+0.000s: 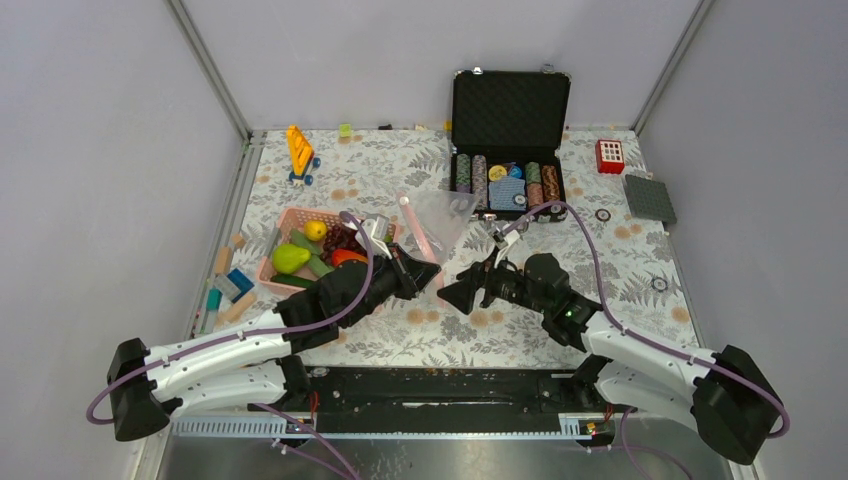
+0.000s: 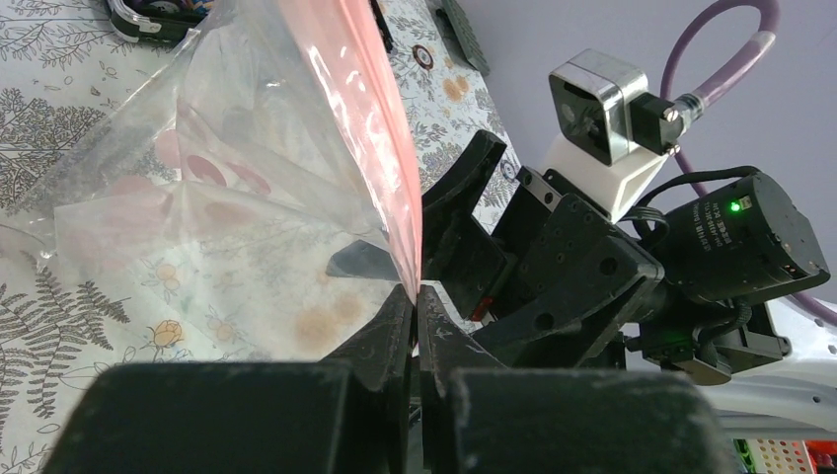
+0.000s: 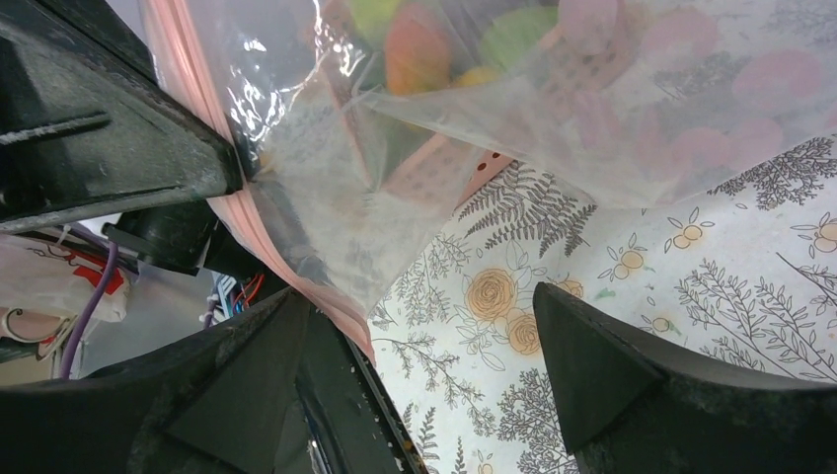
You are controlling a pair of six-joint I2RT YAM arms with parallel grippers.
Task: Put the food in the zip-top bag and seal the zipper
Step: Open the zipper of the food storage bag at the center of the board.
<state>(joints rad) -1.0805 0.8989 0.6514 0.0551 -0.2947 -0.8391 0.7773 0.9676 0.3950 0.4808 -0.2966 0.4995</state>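
At the near middle of the flower-printed table [image 1: 640, 260], the two grippers face each other, close together. The left gripper [image 2: 415, 301] is pinched tight on the zipper [image 2: 380, 148], whose pale-pink strip rises from between its fingertips. Just to its right, the right gripper [image 3: 419, 311] stands wide, its two fingers well apart over the tablecloth. The pink strip runs alongside one finger, and the pictures do not show whether they touch.

From that held edge, the zip-top bag [image 1: 440, 212] spreads away toward the far side, clear and crumpled, its far end near the black case [image 1: 510, 105].

The food [image 1: 290, 258] lies left of the bag in a pink latticed basket [image 1: 268, 262], not in the bag. It includes a green piece, a yellow citrus [image 1: 315, 230], dark grapes [image 1: 337, 240] and a red-orange mango [image 1: 348, 257].

Farthest back, the case stands open with rows of striped poker chips [image 1: 480, 175] in its tray.
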